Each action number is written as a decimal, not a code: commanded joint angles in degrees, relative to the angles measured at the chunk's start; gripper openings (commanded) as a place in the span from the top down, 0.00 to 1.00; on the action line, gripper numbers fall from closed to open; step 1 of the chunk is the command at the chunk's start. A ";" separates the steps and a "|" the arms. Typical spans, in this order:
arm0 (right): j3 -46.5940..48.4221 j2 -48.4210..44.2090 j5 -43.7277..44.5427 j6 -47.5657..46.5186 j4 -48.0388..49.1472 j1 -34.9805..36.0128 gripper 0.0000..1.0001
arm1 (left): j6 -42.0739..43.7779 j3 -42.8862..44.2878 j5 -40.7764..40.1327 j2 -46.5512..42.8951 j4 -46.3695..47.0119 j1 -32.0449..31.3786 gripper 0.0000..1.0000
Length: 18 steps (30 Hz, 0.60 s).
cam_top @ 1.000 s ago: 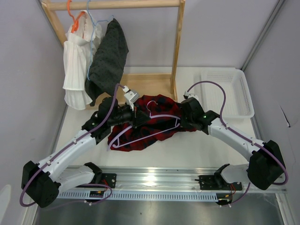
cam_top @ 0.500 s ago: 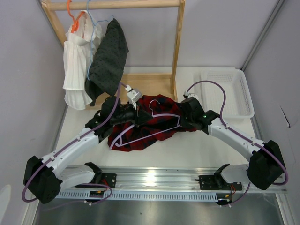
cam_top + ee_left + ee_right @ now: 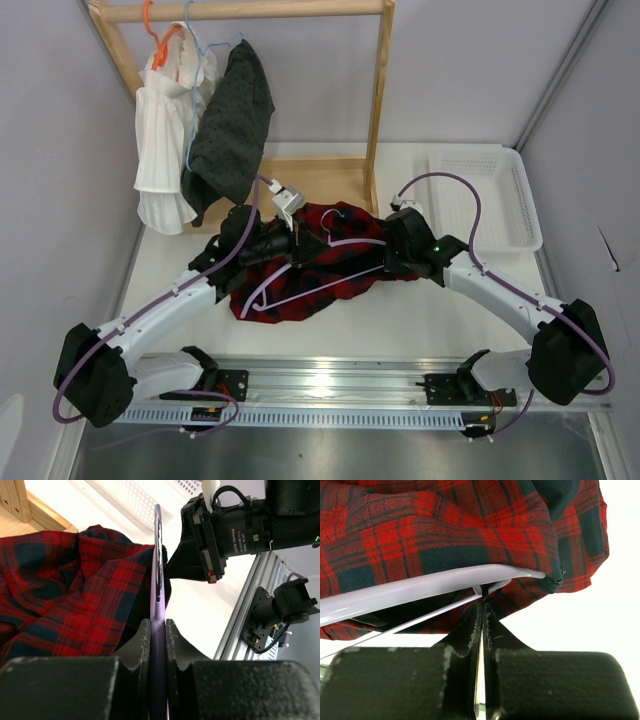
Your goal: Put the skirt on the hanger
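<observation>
The left arm stretches from its base at the near left corner up and rightward across the table (image 3: 420,310), its wrist rolled on its side, and the left gripper (image 3: 157,626) is clamped narrowly on a thin bar of the hanger (image 3: 312,286), which runs straight out between its fingers. The hanger lies tilted over the skirt (image 3: 335,222), which sits bunched on the table between the two arms, in front of the wooden rack (image 3: 378,90). The right arm bends in from the near right corner, and the right gripper (image 3: 481,611) has its jaws pressed together right at the skirt's hem under the hanger's end; whether cloth is pinched between them cannot be told. On the rack at far left hang a white pleated garment (image 3: 165,150) and a dark dotted garment (image 3: 232,125). A white basket (image 3: 490,195) stands at the far right.
</observation>
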 commanded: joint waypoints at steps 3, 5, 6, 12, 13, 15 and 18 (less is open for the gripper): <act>1.99 -1.87 0.91 -0.44 -1.22 0.32 1.00 | -2.34 -1.77 1.00 0.13 9.46 -0.41 1.00; 1.99 -1.96 1.08 -0.44 -1.66 0.32 1.00 | -2.96 -2.74 1.35 0.05 11.04 -0.50 1.00; 1.99 -1.96 1.26 -0.52 -1.75 0.32 1.00 | -3.14 -3.09 1.70 -0.21 11.66 -0.50 1.00; 2.08 -2.14 1.26 -0.35 -1.93 0.32 1.00 | -1.82 -3.62 1.78 -2.41 9.56 -0.24 1.00; 2.17 -2.22 1.26 -0.26 -2.01 0.40 1.00 | -1.56 -3.62 1.96 -2.76 9.47 -0.15 1.00; 2.26 -2.23 1.26 -0.35 -2.02 0.40 1.00 | -1.73 -4.06 2.49 -2.77 10.16 0.11 1.00; 2.61 -2.40 1.35 -0.17 -2.36 0.58 1.00 | -2.61 -4.15 4.68 -1.98 12.27 0.29 1.00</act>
